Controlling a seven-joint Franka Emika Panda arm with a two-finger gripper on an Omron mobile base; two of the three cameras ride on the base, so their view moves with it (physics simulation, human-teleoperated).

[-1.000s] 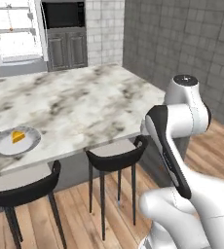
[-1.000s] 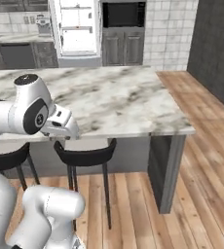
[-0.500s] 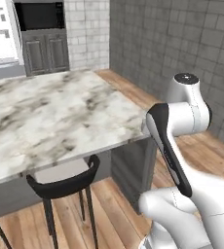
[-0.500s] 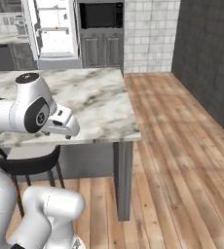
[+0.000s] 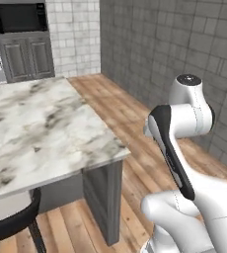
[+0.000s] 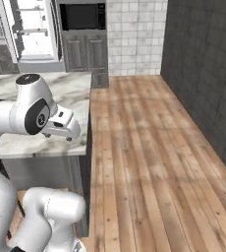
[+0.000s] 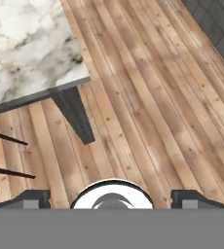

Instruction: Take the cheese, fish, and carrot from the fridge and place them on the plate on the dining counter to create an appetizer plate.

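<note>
The gripper (image 7: 112,200) is hanging with its two dark finger tips spread wide at the bottom of the hand view, and nothing is sitting between them; it is holding and touching nothing. It is looking down at bare wooden floor (image 7: 148,97), with the end corner of the dining counter (image 7: 31,44) lying up and to the left of the tips and its dark end panel (image 7: 75,116) dropping to the boards just below that corner.

In the right base view the gripper's hand is tucked close in front of the arm's upper joint, hovering beside the counter's end edge. The fridge (image 6: 29,34), standing open with its bright white interior and shelves, is lying well ahead of the gripper and off to its left, past the far side of the dining counter; the dark built-in oven cabinet (image 6: 83,39) is standing just right of it.

Judging from this, the coming move is turning on that one relation: the fridge is well apart, so the base is needing to close on it before any reach. The fish and carrot are too far to make out inside.
</note>
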